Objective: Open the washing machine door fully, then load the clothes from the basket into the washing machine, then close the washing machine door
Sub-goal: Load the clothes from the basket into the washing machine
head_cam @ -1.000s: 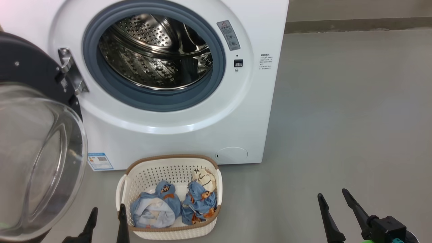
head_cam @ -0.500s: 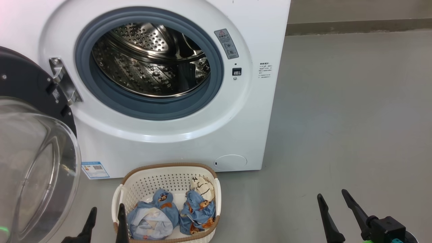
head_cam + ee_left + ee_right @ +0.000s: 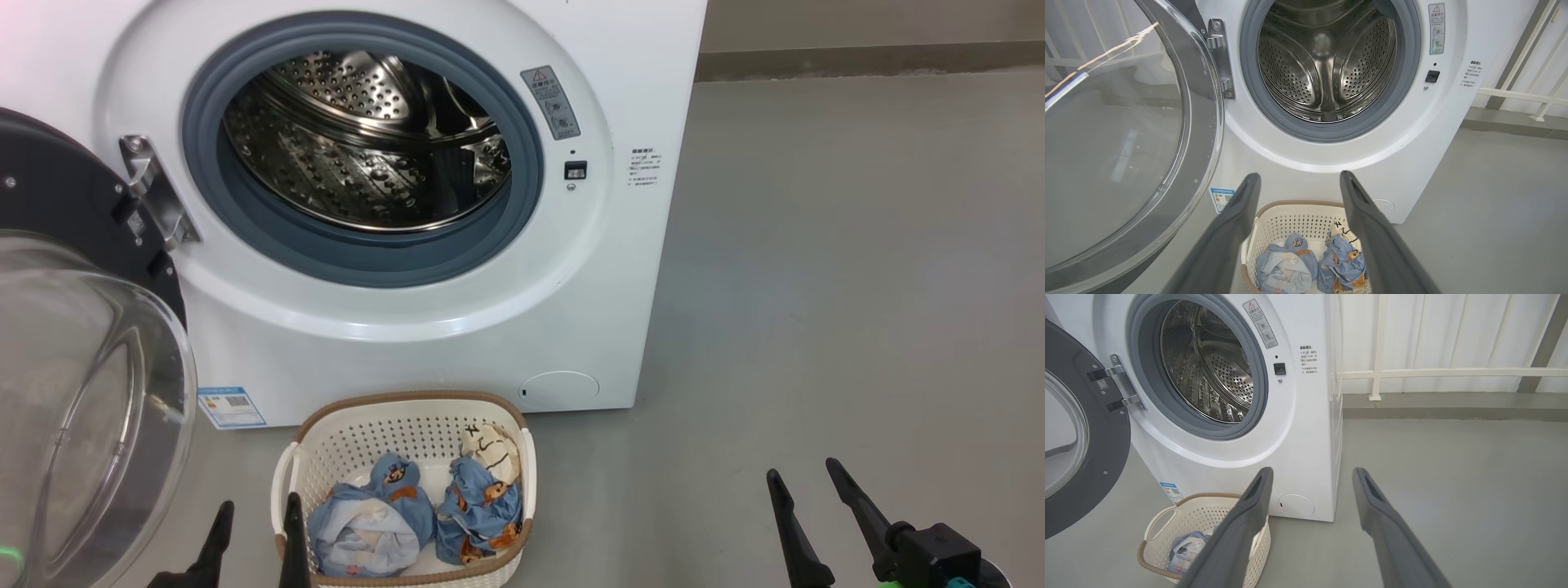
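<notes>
The left gripper [image 3: 258,508] is wide open, holding nothing. The basket [image 3: 412,398] sits just beside it, with the clothes [image 3: 384,523] inside. The right gripper [image 3: 802,474], well apart, is open too. Behind stands the washing machine [image 3: 620,286]. The washing machine door [image 3: 90,392] hangs open on the left.

The washing machine [image 3: 408,367] is white, its drum [image 3: 359,155] steel dotted with holes, its gasket [image 3: 359,265] grey-blue, its corner label [image 3: 231,406] blue; the washing machine door [image 3: 90,367] is glossy black around clear glass; the basket [image 3: 392,433] is cream-white, perforated, rimmed in woven-look brown; the clothes [image 3: 482,506] are light blue with orange-brown cartoon prints, one showing a cream patch [image 3: 492,445] with black marks; the floor [image 3: 857,286] is grey.
</notes>
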